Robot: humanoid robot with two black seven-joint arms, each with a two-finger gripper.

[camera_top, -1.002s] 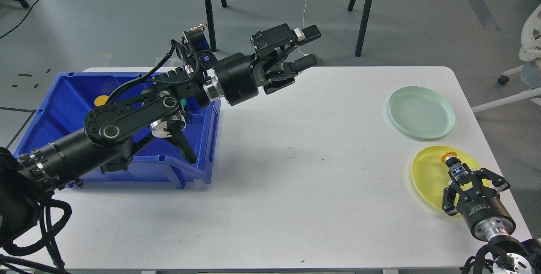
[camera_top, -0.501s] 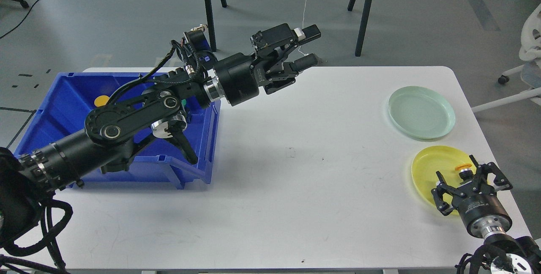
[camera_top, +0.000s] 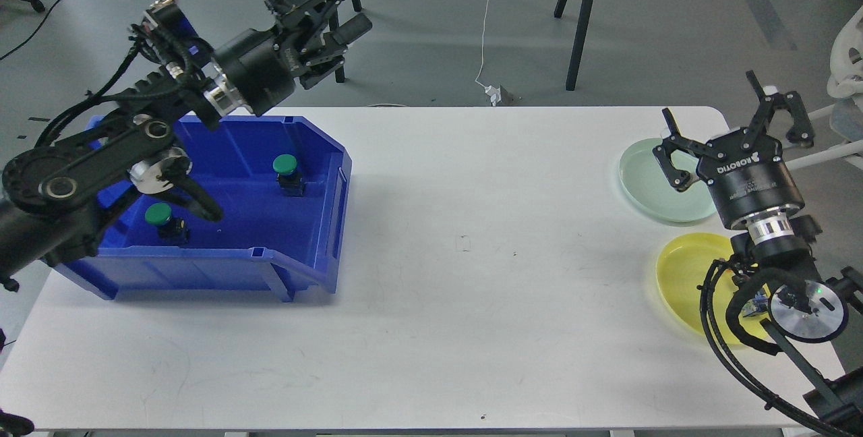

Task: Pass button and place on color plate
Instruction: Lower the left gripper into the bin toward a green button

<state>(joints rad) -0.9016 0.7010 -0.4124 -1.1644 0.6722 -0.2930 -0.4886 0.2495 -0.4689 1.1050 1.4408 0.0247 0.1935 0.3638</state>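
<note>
Two green-capped buttons lie in the blue bin: one at its right and one at its left. My left gripper is open and empty, held high beyond the bin's far edge. My right gripper is open and empty, raised by the pale green plate. The yellow plate lies in front of it, partly hidden by my right arm. A small blue-bodied piece shows on that plate behind the arm; its cap is hidden.
The white table has the bin at its left and the two plates at its right edge. Black stand legs rise behind the table. A white chair is at the far right.
My right gripper let go of the orange-capped button on the yellow plate, then rose and moved back toward the green plate. My left arm swung left, uncovering the bin.
</note>
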